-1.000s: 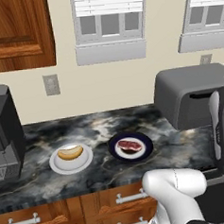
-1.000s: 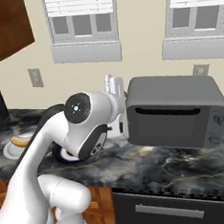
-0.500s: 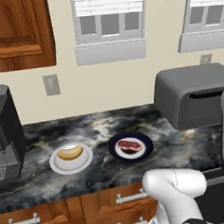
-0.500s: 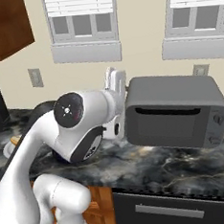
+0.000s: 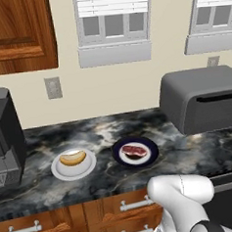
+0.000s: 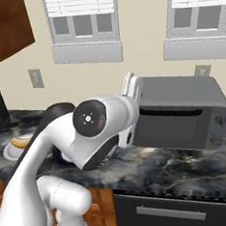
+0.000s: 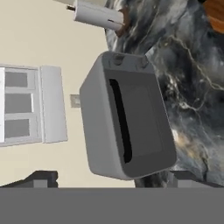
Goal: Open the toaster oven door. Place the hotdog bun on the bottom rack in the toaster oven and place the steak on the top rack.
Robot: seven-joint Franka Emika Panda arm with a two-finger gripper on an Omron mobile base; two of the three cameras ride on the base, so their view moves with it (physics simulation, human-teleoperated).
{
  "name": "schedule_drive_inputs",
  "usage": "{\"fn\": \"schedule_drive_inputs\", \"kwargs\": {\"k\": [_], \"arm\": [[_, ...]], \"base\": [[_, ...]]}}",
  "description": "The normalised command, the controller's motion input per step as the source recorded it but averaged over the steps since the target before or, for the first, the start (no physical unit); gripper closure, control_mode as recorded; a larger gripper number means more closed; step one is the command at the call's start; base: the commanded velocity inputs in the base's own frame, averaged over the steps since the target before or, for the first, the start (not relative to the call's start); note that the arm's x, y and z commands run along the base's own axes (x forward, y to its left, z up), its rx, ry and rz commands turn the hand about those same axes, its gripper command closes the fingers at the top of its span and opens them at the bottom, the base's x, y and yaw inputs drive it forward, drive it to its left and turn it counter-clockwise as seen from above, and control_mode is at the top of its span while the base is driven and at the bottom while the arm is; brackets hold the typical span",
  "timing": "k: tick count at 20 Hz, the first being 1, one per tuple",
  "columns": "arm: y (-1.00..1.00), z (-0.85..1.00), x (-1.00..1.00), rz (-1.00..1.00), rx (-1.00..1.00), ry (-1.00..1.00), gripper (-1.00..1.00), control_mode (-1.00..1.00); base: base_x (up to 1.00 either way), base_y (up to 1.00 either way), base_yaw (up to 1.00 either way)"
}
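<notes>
On the dark marbled stone counter [image 5: 94, 134], ahead of the gripper, stands the boxy matte grey toaster oven [image 6: 182, 110], its flat dark grey door [image 7: 142, 127] shut, the slim black bar handle [image 7: 120, 120] lying along the door's top edge; the first step, opening that door, appears to be in hand and not yet done; the white arm with dark joints [image 6: 94, 131] bends across toward the oven's left side, and the hand is rolled so that the oven looks turned on its side in the hand view; the gripper [image 7: 111, 177] hovers apart from the door, jaws spread wide and holding nothing; next it likely must close in on the handle and pull it outward and down; well off to the gripper's left lie the dark red steak [image 5: 134, 150] on a dark blue plate [image 5: 149, 157] and the golden-tan hotdog bun [image 5: 72, 158] on a white plate [image 5: 60, 171], both untouched.
</notes>
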Motion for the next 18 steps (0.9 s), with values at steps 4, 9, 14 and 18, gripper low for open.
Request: {"fn": "schedule_drive_inputs", "kwargs": {"k": [4, 9, 14, 18], "arm": [[-0.24, -0.13, 0.17, 0.06, 0.19, -0.05, -1.0, -1.0], [-0.07, -0.16, 0.1, 0.03, 0.16, -0.01, -1.0, -1.0], [0.0, -0.02, 0.0, 0.09, 0.05, 0.0, -1.0, -1.0], [0.0, -0.16, 0.13, 0.08, 0.07, 0.0, -1.0, -1.0]], "base": [[0.0, 0.0, 0.0], [0.0, 0.0, 0.0], [0.0, 0.0, 0.0], [0.0, 0.0, 0.0]]}}
